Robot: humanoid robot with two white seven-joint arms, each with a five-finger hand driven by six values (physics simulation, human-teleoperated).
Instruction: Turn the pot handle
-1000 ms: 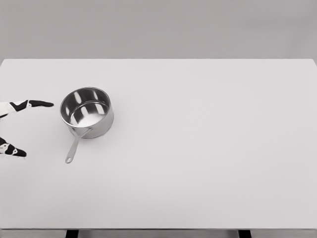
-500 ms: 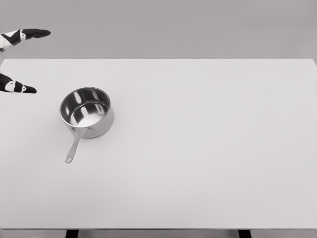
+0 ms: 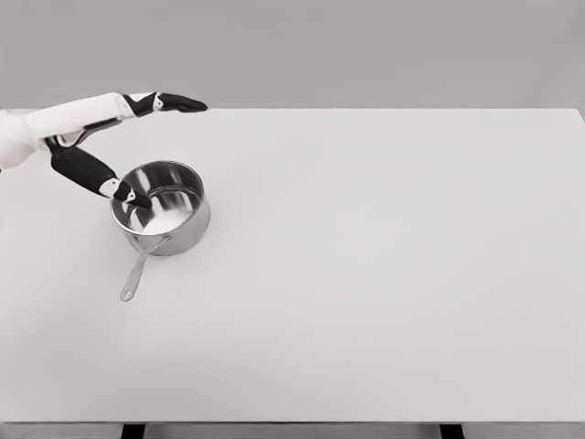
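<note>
A shiny steel saucepan [image 3: 162, 219] stands upright on the white table [image 3: 366, 274], left of the middle. Its thin handle [image 3: 138, 273] points toward the near left. My left hand [image 3: 155, 151] reaches in from the left edge, above the pot. Its fingers are spread: the long fingers [image 3: 179, 103] stretch past the far side of the pot, and the thumb [image 3: 128, 193] hangs over the far-left part of the rim. Nothing is held. I cannot tell whether the thumb touches the rim. The right hand is out of view.
Two dark table legs [image 3: 133, 431] show under the front edge.
My left hand has moved up from the left edge and then right, and now hovers over the pot. The pot and its handle have not moved.
</note>
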